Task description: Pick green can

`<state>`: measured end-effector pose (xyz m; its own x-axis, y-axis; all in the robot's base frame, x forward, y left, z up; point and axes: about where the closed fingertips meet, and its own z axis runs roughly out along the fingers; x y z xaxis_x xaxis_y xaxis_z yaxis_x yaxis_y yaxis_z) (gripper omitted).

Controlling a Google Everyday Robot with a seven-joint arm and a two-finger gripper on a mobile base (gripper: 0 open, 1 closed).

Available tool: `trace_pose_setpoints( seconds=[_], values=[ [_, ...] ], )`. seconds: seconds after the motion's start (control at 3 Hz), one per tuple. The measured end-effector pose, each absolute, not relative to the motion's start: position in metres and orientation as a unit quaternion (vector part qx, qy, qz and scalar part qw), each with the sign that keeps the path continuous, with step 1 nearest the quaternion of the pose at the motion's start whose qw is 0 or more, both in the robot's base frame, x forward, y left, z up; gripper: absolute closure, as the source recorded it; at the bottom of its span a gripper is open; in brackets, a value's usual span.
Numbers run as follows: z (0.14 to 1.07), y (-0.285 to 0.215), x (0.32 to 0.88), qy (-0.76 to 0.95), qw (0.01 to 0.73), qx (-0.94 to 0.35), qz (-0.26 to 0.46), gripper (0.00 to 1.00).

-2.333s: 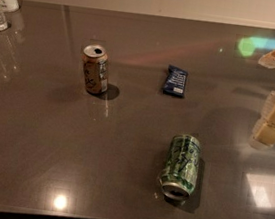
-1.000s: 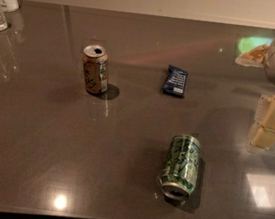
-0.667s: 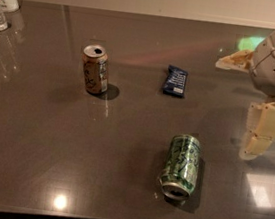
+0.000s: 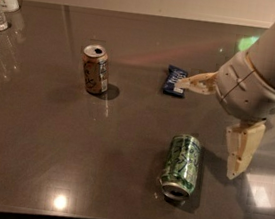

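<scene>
1. The green can (image 4: 181,165) is lying on its side on the bench (image 4: 38,139), near the front edge and right of the middle. Its silver mouth end is facing that front edge, and its length is running roughly front to back.
2. The claw (image 4: 203,131) is hovering over the right side of the bench, just behind and to the right of the can, and is not touching it. Its pale fingers (image 4: 240,150) are splaying wide and gripping nothing — one is reaching left towards the blue snack packet (image 4: 174,80), the other is pointing down just beside the can's right flank.
3. Judging by the dark opening at its mouth, the can is probably emptied, or partly so. That would make it light and thin-walled, so it is likely to dent under a hard squeeze.
4. Its painted wall is looking smooth and curved, so I am expecting it to be slippery. Lying as it is, it is free to roll towards the left or right edge at a nudge.
5. The best hold is looking like the middle of the body, one finger on each curved flank and square to the can's length — not on the rimmed ends.
6. The tan can (image 4: 95,69) is standing upright left of the middle, well apart. The water bottles (image 4: 0,5) are sitting at the far left corner.
</scene>
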<state>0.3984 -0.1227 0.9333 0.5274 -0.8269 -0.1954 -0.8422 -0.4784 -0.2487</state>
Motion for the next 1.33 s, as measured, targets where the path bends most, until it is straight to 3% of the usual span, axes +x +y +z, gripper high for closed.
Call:
trace_pose_setpoints(
  seconds=[1.33],
  values=[
    [0.859,-0.098,0.361,0.282,0.098,-0.954,0.032,0.0]
  ],
)
